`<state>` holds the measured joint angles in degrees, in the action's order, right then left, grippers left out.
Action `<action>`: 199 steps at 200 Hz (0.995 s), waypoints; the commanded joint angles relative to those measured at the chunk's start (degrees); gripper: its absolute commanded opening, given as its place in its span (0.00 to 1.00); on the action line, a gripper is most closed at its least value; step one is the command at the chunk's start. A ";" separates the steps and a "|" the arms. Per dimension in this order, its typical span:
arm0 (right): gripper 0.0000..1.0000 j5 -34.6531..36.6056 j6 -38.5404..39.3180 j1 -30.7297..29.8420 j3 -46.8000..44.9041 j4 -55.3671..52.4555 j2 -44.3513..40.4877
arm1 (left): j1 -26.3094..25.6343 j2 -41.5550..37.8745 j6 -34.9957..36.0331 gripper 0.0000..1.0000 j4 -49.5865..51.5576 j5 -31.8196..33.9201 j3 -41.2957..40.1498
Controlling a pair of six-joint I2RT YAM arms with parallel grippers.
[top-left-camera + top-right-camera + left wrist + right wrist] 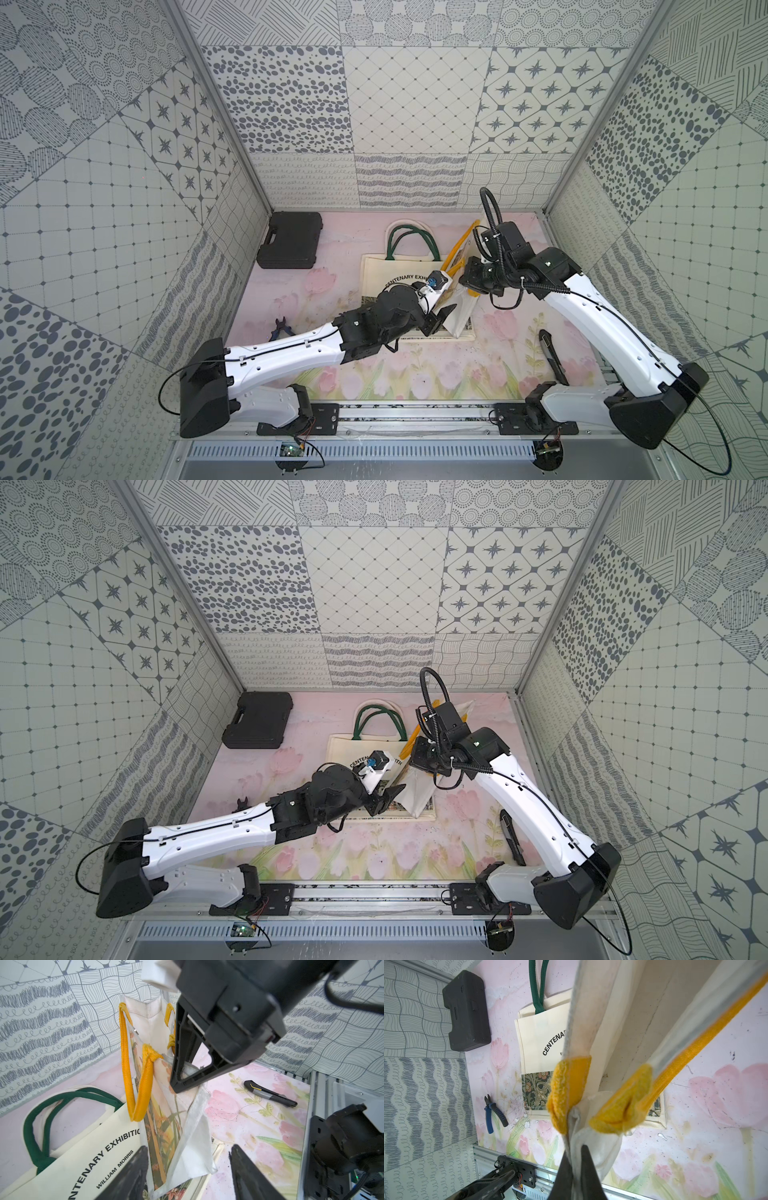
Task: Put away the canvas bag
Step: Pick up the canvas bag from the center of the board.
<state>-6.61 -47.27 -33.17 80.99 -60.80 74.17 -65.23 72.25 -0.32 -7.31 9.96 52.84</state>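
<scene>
Floral mat (pixel 415 374) below: right pincer (pixel 574 1155) is clamped on the rim of the yellow-handled bag (pixel 166 1118), left pincer (pixel 188 1147) gapes beside its base; canvas bag (pixel 382 270) lies flat beneath both (unstowed, I judge).

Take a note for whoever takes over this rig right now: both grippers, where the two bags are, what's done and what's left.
Right gripper: jaws shut on the rim of the yellow-handled bag, holding it upright.
Left gripper: jaws open at that bag's lower corner, gripping nothing.
Canvas bag: flat on the table, green handles toward the back wall; the yellow-handled bag's base overlaps its near right corner.
Done: yellow-handled bag stood up by its rim.
Left: canvas bag not yet put away. It probably goes into the held bag, but that is a guess.
</scene>
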 commanded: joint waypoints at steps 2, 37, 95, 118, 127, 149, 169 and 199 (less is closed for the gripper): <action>0.00 -3.61 -6.53 -0.58 0.41 4.06 -1.98 | 0.32 0.48 9.28 0.64 -2.40 3.47 0.77; 0.00 -7.80 -12.49 -0.88 -2.03 8.93 -2.90 | 0.79 4.12 8.24 0.65 -4.61 2.62 2.04; 0.00 -9.41 -14.57 -1.27 -2.71 10.20 -3.65 | 0.81 10.12 9.68 0.65 -6.05 9.09 6.10; 0.00 -9.51 -14.72 -1.24 -2.36 10.55 -3.95 | 0.73 12.02 9.28 0.34 -4.34 12.06 7.50; 0.00 -9.15 -14.45 -1.19 -1.80 10.36 -3.95 | 0.79 11.80 8.49 0.19 -4.76 12.32 6.78; 0.00 -8.43 -13.25 -0.61 -0.08 9.33 -3.55 | 0.80 10.65 6.47 0.00 -5.17 12.28 4.78; 0.00 -9.35 -12.98 0.04 1.02 9.21 -3.24 | 0.81 9.95 5.40 0.13 -4.69 11.48 3.59; 0.00 -10.35 -13.15 0.22 3.71 8.84 -2.74 | 0.80 9.89 4.14 0.61 -4.29 11.03 3.02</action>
<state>-11.14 -61.10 -31.94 79.94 -53.87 72.16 -64.75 82.08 6.55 -12.88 18.57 56.75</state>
